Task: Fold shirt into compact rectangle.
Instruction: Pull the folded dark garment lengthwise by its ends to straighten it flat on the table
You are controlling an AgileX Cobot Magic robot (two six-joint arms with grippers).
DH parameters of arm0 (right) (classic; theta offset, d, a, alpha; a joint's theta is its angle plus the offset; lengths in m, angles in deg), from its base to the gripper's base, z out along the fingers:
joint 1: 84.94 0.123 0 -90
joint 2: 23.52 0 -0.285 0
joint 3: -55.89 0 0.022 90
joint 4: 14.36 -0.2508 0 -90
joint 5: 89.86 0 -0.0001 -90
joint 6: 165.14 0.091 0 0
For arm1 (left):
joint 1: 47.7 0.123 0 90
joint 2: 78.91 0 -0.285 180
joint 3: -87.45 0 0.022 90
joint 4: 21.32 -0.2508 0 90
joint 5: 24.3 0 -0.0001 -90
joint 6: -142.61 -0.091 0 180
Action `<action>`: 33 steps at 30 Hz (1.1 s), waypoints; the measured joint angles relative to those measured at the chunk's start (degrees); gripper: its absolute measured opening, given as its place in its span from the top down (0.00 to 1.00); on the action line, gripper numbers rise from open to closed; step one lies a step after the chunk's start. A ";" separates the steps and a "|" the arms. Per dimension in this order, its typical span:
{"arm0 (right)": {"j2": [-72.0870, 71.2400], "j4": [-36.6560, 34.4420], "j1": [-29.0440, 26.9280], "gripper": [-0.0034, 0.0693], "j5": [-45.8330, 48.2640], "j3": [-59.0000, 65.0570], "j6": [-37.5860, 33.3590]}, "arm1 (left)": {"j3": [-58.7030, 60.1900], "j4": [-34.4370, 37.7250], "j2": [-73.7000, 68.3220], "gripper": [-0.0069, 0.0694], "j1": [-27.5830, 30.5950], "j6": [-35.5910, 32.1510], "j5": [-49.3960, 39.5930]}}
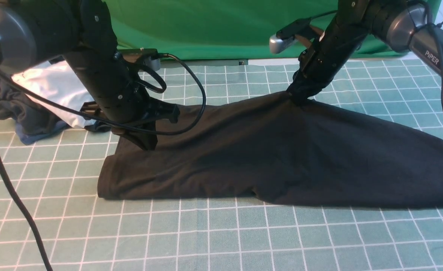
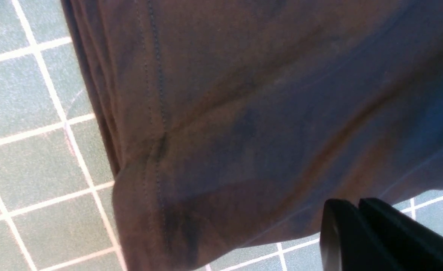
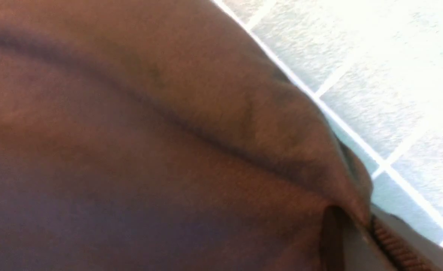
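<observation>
The black shirt (image 1: 281, 158) lies wide across the gridded mat, its far edge raised by my right gripper. My left gripper (image 1: 146, 145) is shut and empty above the shirt's left part. In the left wrist view its fingertips (image 2: 355, 205) are pressed together above the hemmed fabric (image 2: 244, 113). My right gripper (image 1: 298, 98) is shut on a bunched peak of cloth at the middle of the far edge, lifting it off the mat. In the right wrist view, fabric (image 3: 131, 150) fills the picture and folds into the gripper (image 3: 368, 222). No print or label shows.
A white garment (image 1: 55, 86) and a dark grey and blue bundle (image 1: 25, 120) lie at the far left behind my left arm. A green backdrop (image 1: 221, 26) closes the far side. A black cable (image 1: 3, 169) hangs down at the left. Bare mat (image 1: 221, 241) lies in front of the shirt.
</observation>
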 joint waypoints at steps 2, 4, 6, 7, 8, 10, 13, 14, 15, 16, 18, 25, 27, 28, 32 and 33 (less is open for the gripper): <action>0.21 0.00 -0.39 0.92 -1.15 0.00 0.00 | 0.00 -0.06 0.00 0.90 0.00 -0.11 -0.37; 0.23 0.00 -0.52 0.92 -2.54 0.00 0.00 | 0.00 -0.06 0.00 0.90 0.00 -0.18 -0.64; 0.23 0.00 -0.52 0.92 -3.39 0.00 0.00 | 0.00 -0.06 0.00 0.90 0.00 -0.23 -0.83; 0.23 0.00 -0.52 0.91 -3.77 0.00 0.00 | 0.00 -0.06 0.00 0.90 0.00 -0.23 -0.97; 0.23 0.00 -0.52 0.90 -4.05 0.00 0.00 | 0.00 -0.06 0.00 0.90 0.00 -0.23 -1.07; 0.23 0.00 -0.52 0.85 -5.50 0.00 0.28 | 0.00 -0.06 0.00 0.90 0.00 -0.23 -1.42; 0.23 0.39 -0.52 0.74 -8.63 0.00 1.45 | 0.00 -0.06 0.00 0.90 0.00 -0.23 -1.72; 0.23 1.14 -0.52 0.63 -10.37 0.00 2.52 | 0.00 -0.06 0.00 0.90 0.00 -0.17 -2.01; 0.23 1.25 -0.52 0.62 -10.46 0.00 2.74 | 0.00 -0.06 0.00 0.90 0.00 -0.17 -2.02; 0.23 2.34 -0.54 0.53 -10.86 0.00 4.71 | 0.00 -0.06 0.00 0.90 0.00 -0.17 -2.29; 0.23 3.03 -0.59 0.49 -9.84 0.00 7.33 | 0.00 -0.06 0.00 0.90 0.00 -0.17 -2.44; -4.60 4.90 -0.72 0.84 1.34 0.61 12.67 | 0.00 0.22 0.00 0.90 -0.31 0.11 -2.37; -6.82 4.77 -0.78 0.90 1.85 1.30 12.68 | 0.00 0.50 0.00 0.90 -1.05 0.17 -1.74; -8.48 4.71 -0.78 0.91 2.02 1.96 12.72 | 0.00 0.82 0.00 0.90 -1.95 0.17 -0.97; -11.32 4.71 -0.83 0.92 2.02 7.10 14.11 | 0.00 1.27 -0.13 0.90 -6.53 0.39 2.37; -12.02 4.65 -0.83 0.92 2.07 9.54 14.53 | 0.00 1.31 -0.28 0.90 -7.84 0.70 3.41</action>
